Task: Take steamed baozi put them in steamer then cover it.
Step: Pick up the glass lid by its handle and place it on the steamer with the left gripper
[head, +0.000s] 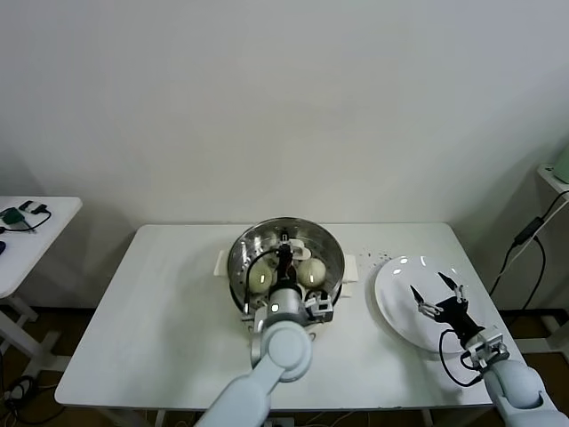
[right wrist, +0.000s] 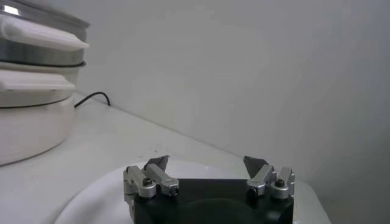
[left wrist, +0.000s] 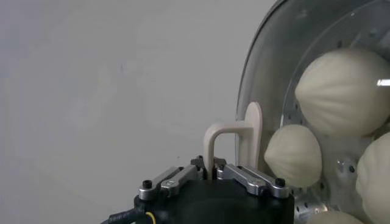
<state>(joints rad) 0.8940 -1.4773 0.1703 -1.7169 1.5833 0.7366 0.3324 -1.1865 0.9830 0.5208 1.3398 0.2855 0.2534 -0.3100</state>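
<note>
Left gripper [left wrist: 210, 173] clenched on cover [left wrist: 256, 131] handle; seat it level on steamer [head: 240, 253]. Right gripper [head: 438, 294] fingers released.

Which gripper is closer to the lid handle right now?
Left. The left gripper is shut on the lid handle over the steamer. The right gripper hangs open over the white plate, off to the steamer's right.
</note>
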